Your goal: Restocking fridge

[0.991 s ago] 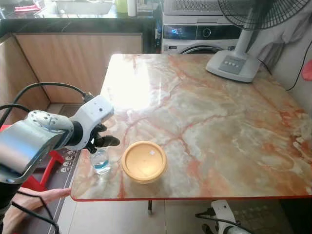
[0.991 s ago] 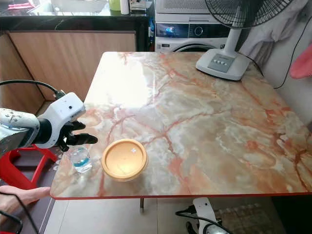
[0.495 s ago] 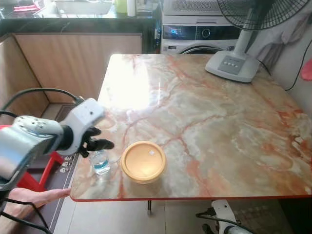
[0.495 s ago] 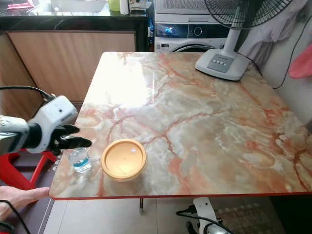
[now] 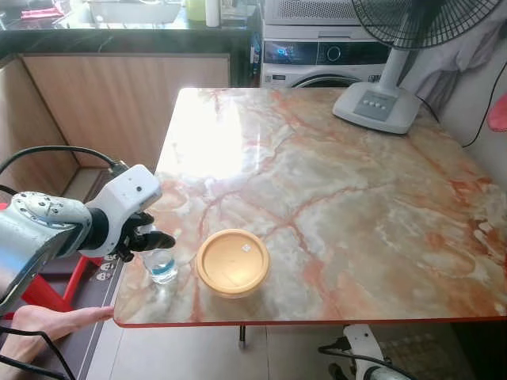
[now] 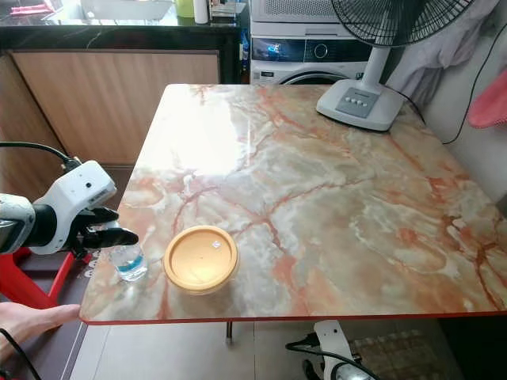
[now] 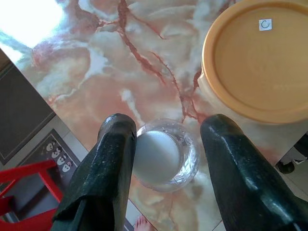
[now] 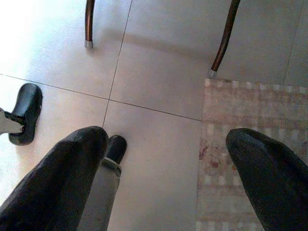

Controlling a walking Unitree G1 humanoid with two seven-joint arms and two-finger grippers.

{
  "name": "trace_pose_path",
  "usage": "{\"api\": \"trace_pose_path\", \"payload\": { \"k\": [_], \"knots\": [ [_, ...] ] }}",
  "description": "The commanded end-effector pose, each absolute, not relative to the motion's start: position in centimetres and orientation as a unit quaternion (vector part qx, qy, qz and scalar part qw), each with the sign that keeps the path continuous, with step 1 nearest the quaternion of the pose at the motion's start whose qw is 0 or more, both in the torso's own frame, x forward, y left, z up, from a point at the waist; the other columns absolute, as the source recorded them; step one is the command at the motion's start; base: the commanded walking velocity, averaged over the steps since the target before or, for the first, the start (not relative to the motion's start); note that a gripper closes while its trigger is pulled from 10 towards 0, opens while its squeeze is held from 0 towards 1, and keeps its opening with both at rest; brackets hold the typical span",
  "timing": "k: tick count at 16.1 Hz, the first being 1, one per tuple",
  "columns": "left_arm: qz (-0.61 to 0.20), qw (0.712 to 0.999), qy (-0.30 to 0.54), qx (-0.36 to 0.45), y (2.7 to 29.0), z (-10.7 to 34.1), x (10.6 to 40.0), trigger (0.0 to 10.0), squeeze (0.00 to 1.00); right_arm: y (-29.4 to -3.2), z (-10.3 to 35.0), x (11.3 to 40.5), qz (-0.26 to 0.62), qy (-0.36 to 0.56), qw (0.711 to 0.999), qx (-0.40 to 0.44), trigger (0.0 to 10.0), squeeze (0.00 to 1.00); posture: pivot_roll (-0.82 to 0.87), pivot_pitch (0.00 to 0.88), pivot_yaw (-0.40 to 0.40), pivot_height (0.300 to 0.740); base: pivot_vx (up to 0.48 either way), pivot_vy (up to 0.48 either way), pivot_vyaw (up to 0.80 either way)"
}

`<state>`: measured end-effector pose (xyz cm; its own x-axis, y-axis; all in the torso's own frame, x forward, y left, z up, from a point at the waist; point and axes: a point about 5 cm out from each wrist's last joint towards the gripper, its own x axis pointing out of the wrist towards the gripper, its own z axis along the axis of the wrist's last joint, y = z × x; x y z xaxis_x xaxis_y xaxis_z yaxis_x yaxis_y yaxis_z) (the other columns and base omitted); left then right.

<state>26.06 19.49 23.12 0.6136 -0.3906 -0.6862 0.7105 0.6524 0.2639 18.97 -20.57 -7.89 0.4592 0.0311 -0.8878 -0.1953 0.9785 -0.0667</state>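
A small clear water bottle [image 5: 162, 267] with a white cap [image 7: 158, 157] and a blue label stands at the near left corner of the marble table [image 5: 356, 198]. A round container with a yellow lid [image 5: 233, 262] sits just to its right, close by. My left gripper [image 5: 153, 238] reaches in from the left at the height of the bottle's top. In the left wrist view its fingers [image 7: 115, 159] stand open on either side of the cap, one close against it. My right gripper [image 8: 166, 139] hangs open below the table, over the tiled floor.
A white standing fan [image 5: 380, 103] occupies the far right of the table. A washing machine [image 5: 317, 55] and a wooden counter stand behind. A red stool [image 5: 59, 289] and a person's hand [image 5: 59, 321] are at the left, by the table's corner.
My left gripper has moved slightly to the left, still about level with the bottle's top. The bottle and the container have not moved.
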Motion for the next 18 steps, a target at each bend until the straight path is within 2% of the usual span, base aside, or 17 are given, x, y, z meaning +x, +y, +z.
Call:
{"api": "trace_pose_path", "payload": {
  "k": [1,11,12,13,14,18],
  "knots": [
    [-0.3,0.863,0.302,0.274,20.22,23.51,26.0,10.0,0.0,-20.72,-7.85,19.01,0.07,0.519,0.847,-0.088,10.0,0.0,0.2,0.0,-0.047,0.74,0.0,0.0,0.0],
    [-0.29,0.864,0.307,0.273,20.52,23.44,25.87,10.0,0.0,-20.83,-7.81,19.04,0.072,0.519,0.847,-0.089,10.0,0.0,0.2,0.0,-0.051,0.74,0.0,0.0,0.0],
    [-0.289,0.865,0.307,0.273,20.55,23.42,25.88,4.3,0.0,-20.82,-7.81,19.04,0.072,0.519,0.847,-0.089,10.0,0.0,0.2,0.0,-0.052,0.74,0.0,0.0,0.0],
    [-0.289,0.865,0.307,0.273,20.56,23.41,25.89,4.3,0.0,-20.82,-7.81,19.04,0.072,0.519,0.847,-0.09,10.0,0.0,0.2,0.0,-0.052,0.74,0.0,0.0,0.0],
    [-0.288,0.865,0.308,0.273,20.58,23.35,25.88,0.0,0.0,-20.83,-7.81,19.03,0.072,0.519,0.847,-0.089,10.0,0.0,0.2,0.0,-0.051,0.74,0.0,0.0,0.0],
    [-0.287,0.865,0.309,0.272,20.7,23.18,25.9,0.0,0.0,-20.82,-7.81,19.04,0.072,0.519,0.847,-0.089,10.0,0.0,0.2,0.0,-0.052,0.74,0.0,0.0,0.0]
  ]
}}
